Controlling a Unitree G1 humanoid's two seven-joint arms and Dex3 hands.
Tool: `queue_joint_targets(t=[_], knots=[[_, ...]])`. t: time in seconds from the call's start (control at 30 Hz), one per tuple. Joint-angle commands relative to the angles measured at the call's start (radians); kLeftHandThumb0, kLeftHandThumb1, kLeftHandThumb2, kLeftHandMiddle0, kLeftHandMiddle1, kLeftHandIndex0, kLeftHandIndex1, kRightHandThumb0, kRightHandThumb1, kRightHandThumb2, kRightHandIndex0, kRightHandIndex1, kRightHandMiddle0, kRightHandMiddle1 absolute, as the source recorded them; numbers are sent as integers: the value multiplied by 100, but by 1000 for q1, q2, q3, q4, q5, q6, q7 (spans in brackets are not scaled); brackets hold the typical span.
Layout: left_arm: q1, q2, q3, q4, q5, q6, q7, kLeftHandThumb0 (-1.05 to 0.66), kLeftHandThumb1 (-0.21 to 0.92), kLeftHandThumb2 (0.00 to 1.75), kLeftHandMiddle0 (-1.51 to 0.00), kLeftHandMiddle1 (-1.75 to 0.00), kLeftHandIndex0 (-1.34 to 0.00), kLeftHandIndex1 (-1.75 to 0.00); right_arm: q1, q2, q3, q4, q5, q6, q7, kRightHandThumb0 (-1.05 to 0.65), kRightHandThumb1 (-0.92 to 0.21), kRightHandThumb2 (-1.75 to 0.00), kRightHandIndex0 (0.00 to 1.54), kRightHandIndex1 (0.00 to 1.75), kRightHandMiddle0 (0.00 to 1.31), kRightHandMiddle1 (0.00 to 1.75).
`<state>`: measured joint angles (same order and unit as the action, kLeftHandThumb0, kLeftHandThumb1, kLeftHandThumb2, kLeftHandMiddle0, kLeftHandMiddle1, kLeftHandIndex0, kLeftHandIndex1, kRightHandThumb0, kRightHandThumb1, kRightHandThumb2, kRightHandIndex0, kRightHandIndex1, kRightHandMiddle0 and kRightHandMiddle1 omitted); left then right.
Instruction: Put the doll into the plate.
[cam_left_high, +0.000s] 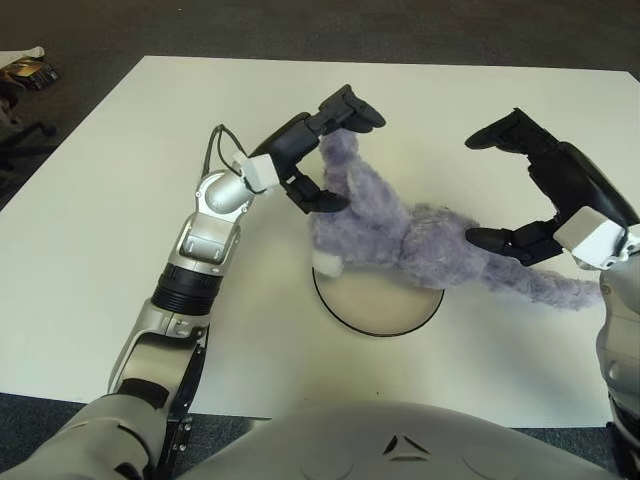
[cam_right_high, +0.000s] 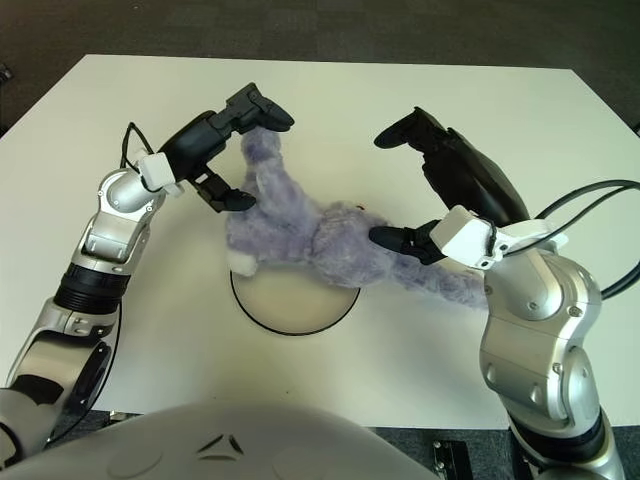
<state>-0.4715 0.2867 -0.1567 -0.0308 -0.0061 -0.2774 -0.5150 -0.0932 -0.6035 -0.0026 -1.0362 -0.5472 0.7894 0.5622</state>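
Now the purple doll (cam_left_high: 400, 235) lies across the far rim of the round plate (cam_left_high: 378, 308) on the white desk (cam_left_high: 120, 200), only partly over it. The left robot hand (cam_left_high: 325, 150) has its fingers spread around the doll's far end, seemingly not gripping. The right robot hand (cam_left_high: 530, 190) is open beside the right end. I judge the placing step is nearly finished; next, the doll needs a nudge nearer.

We look from our head, forward and steeply down, through two eyes set slightly apart, close over the white desk (cam_left_high: 90, 230). Both views share nearly the whole desk top, our chest at the bottom edge and dark floor (cam_right_high: 400, 25) beyond the far edge.
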Motion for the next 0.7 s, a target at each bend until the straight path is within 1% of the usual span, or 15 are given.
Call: queue_joint_targets(t=[0.0,0.17,0.27,0.37,0.5,0.67], knots=[[-35,11,17,8,-11,32,-5,-70,21,99,-19,-82,0,-123,15,10,-26,7,15,-37,-19,-68,-19,-99,1,67,0,105],[-48,24,29,16,-1,57,1,-69,20,100,-18,-83,0,-120,20,9,-43,13,24,-51,-18,-67,-19,-99,2,72,0,107],[-59,41,45,33,9,66,8,-70,21,99,-17,-84,0,-119,21,4,-55,15,27,-54,-16,-63,-18,-101,3,75,0,109],[-64,44,51,38,33,71,31,-72,23,97,-14,-84,0,-117,27,0,-62,20,15,-72,-28,-60,-15,-105,5,80,0,111],[-74,36,65,51,47,94,64,-69,24,97,-12,-84,0,-116,37,11,-79,41,-5,-111,-70,-61,-16,-105,10,85,0,113],[-79,40,93,67,36,125,86,-68,26,97,-10,-83,0,-117,42,52,-109,60,5,-107,-114,-65,-20,-103,14,89,0,120]])
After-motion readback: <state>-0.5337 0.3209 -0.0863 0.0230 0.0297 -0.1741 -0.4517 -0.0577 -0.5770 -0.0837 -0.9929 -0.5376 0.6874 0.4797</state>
